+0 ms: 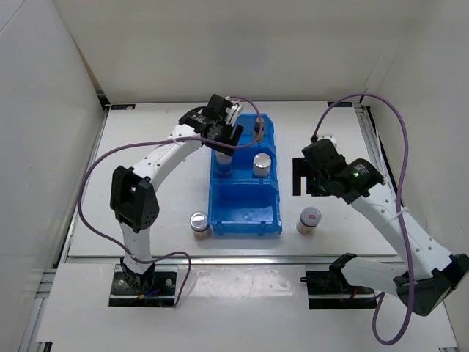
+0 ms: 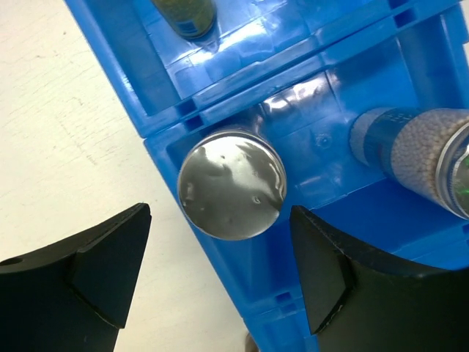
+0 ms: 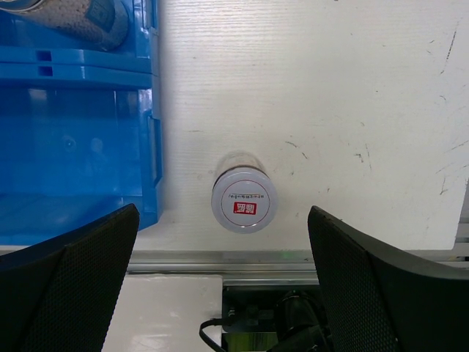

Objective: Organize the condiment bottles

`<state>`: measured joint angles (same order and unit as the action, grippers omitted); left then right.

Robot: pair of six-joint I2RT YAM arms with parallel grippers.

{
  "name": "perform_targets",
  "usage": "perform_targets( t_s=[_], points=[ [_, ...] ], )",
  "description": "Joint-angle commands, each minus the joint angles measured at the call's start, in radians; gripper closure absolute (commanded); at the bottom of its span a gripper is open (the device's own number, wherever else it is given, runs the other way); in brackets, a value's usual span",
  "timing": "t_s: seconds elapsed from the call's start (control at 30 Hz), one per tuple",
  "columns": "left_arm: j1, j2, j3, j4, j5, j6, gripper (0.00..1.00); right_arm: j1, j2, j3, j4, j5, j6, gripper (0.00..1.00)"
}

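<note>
Scuffed white table (image 1: 146, 147) within plain white walls (image 1: 220, 44), blue plastic bin (image 1: 245, 209) centred; left claw (image 2: 220, 211), right claw (image 3: 222, 213) both spread wide.

The blue three-compartment plastic bin (image 2: 242, 77) is smooth and glossy, and its walls catch white glare. The white shaker's silver metal top (image 2: 231, 183) is mirror-bright with faint specks. The white table top (image 3: 330, 110) is matt and finely grained, with dark scuffs near its right edge. The short jar's round grey-white lid (image 3: 244, 202) looks like smooth satin plastic. The right gripper (image 3: 222, 216) has matt black fingers (image 3: 73, 271) with a fine dotted texture. The left gripper (image 2: 220, 213) has plainer, dull black fingers (image 2: 95, 268).
</note>
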<state>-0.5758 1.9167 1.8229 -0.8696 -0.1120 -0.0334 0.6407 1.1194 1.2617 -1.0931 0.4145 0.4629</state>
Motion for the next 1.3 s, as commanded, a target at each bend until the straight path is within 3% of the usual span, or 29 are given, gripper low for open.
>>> perform_targets(
  t_s=[0.0,0.3,0.5,0.73,1.07,1.23,1.27],
  points=[
    [0.014,-0.027,0.019,-0.009,-0.025,0.006,0.12,-0.003,0.013,-0.005,0.015,0.020,-0.001,0.01],
    [0.024,-0.143,0.010,-0.019,-0.110,-0.063,0.08,-0.003,0.025,-0.005,-0.013,0.032,0.020,0.01],
    [0.072,-0.330,-0.152,-0.019,-0.271,-0.200,0.01,-0.033,0.134,-0.047,-0.097,0.007,0.114,0.01],
    [0.197,-0.496,-0.428,-0.019,-0.212,-0.316,0.01,-0.079,0.198,-0.114,-0.097,-0.081,0.218,0.01],
    [0.261,-0.567,-0.582,0.040,-0.184,-0.307,0.01,-0.240,0.255,-0.268,0.058,-0.354,0.217,0.01],
    [0.272,-0.608,-0.651,0.101,-0.164,-0.298,0.01,-0.240,0.310,-0.286,0.090,-0.356,0.217,0.02],
    [0.272,-0.622,-0.671,0.101,-0.164,-0.298,0.01,-0.240,0.310,-0.286,0.090,-0.356,0.217,0.06]
  ],
)
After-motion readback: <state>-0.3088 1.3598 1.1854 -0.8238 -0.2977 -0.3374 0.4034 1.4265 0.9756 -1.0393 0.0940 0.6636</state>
